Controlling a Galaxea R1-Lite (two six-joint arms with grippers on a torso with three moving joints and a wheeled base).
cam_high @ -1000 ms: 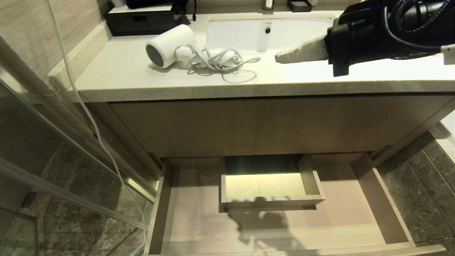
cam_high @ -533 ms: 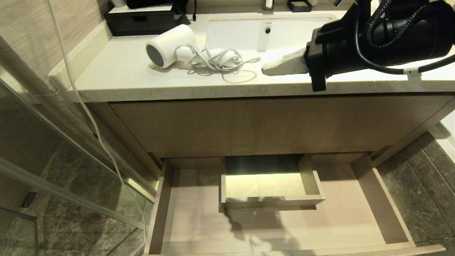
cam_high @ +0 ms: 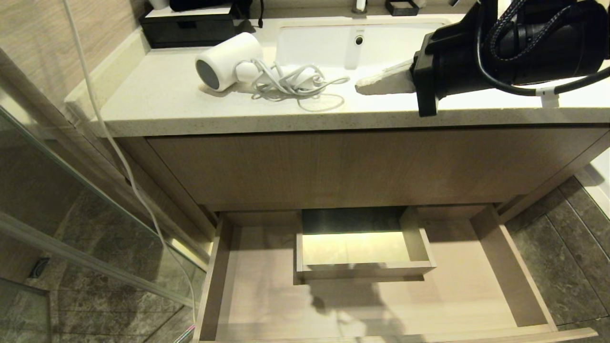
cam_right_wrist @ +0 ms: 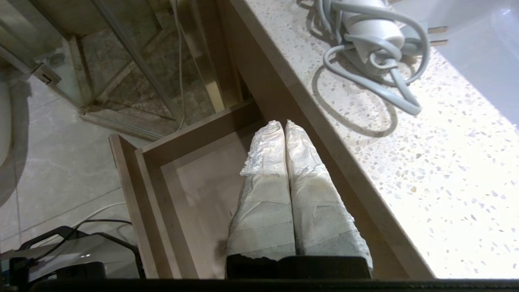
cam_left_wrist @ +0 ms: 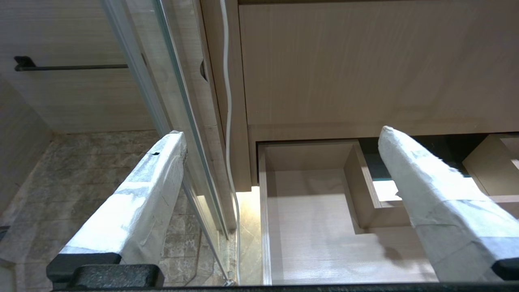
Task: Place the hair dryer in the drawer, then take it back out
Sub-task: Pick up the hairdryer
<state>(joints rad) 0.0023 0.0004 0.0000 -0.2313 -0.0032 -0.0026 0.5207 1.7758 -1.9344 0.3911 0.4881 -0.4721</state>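
Note:
The white hair dryer (cam_high: 228,59) lies on the speckled countertop (cam_high: 190,107), its dark round mouth facing front-left and its white cord (cam_high: 295,83) bunched to its right. In the right wrist view the cord-wound handle (cam_right_wrist: 375,34) shows. My right gripper (cam_high: 360,87) hovers over the counter's front part, to the right of the cord, its two white-wrapped fingers pressed shut with nothing between them (cam_right_wrist: 284,123). The wide wood-grain drawer (cam_high: 495,267) stands pulled out below, with nothing on its floor. My left gripper (cam_left_wrist: 284,136) hangs open low at the drawer's left end.
A white sink basin (cam_high: 333,43) lies behind the right gripper. A black box (cam_high: 190,26) stands at the counter's back left. A glass shower panel (cam_high: 57,200) and a hanging white cable (cam_high: 119,157) are on the left. The boxed notch (cam_high: 362,245) sits in the drawer's rear middle.
My right arm has swung left over the counter toward the hair dryer's cord, then eased slightly back right and up. The hair dryer and drawer have not moved.

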